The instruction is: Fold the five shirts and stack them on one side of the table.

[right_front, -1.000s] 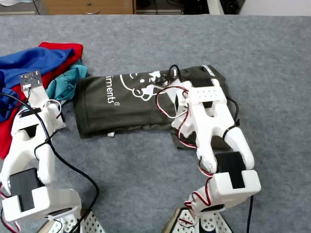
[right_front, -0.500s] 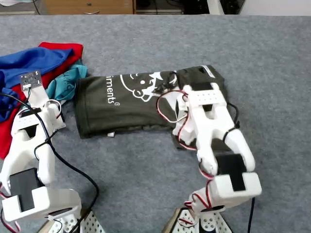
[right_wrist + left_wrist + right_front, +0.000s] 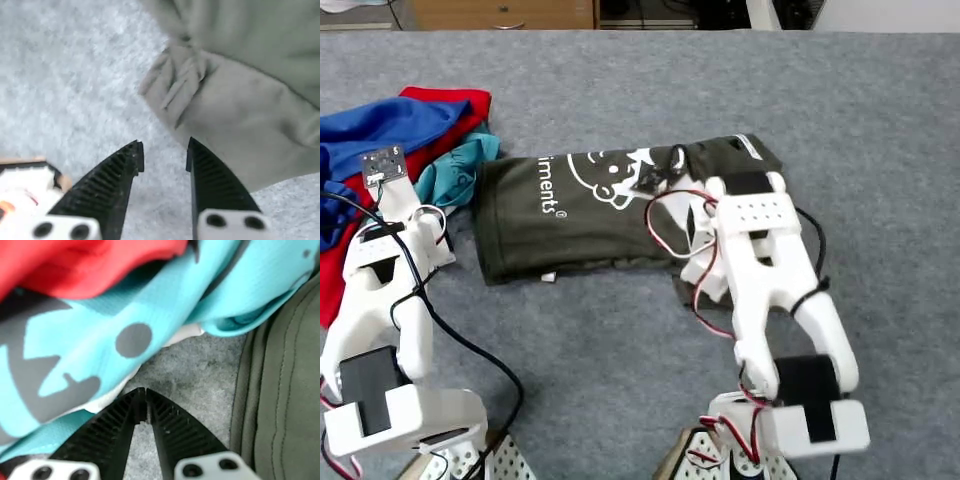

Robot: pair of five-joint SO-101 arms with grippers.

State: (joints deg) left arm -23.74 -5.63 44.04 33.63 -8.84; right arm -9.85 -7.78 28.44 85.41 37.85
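My right end effector (image 3: 162, 150) has drawn back toward the tabletop's near edge, fingers apart and empty beside the dark green shirt (image 3: 580, 215); I judge its sleeve still needs folding.

On the table (image 3: 880, 120) your folded shirt (image 3: 570, 215) lies central, the heap of shirts (image 3: 405, 130) against its left end. Your right arm (image 3: 765, 260) stands over its right end, your left arm (image 3: 380, 300) before the heap.

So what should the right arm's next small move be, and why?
Probably ease the right gripper forward and close on the loose flap of the dark green shirt: the jaws stand open just short of it, and it sticks out unfolded.
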